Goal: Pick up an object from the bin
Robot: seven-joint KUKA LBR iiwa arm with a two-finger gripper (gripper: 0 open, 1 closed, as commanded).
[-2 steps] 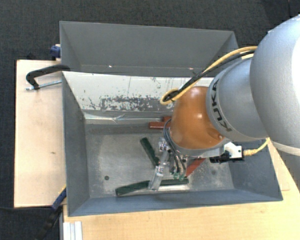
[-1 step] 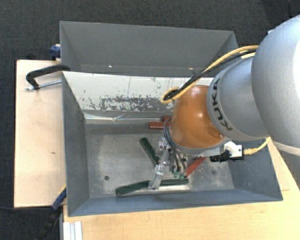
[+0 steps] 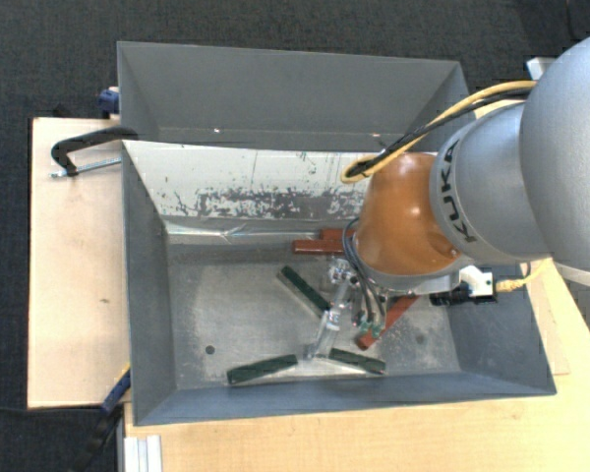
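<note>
Gripper (image 3: 332,334): we see it low over the floor of the bin (image 3: 226,308), toward 6 o'clock.
Short green stick (image 3: 359,362): flat, just beside the tip at its 4 o'clock.
Long green stick (image 3: 261,369): at its 8 o'clock.
Grip width: we cannot tell.

KUKA, in dark letters running sideways on the grey arm (image 3: 501,190)

strips (image 3: 263,369) near bin (image 3: 143,293) front wall, block (image 3: 310,247) behind them
</note>
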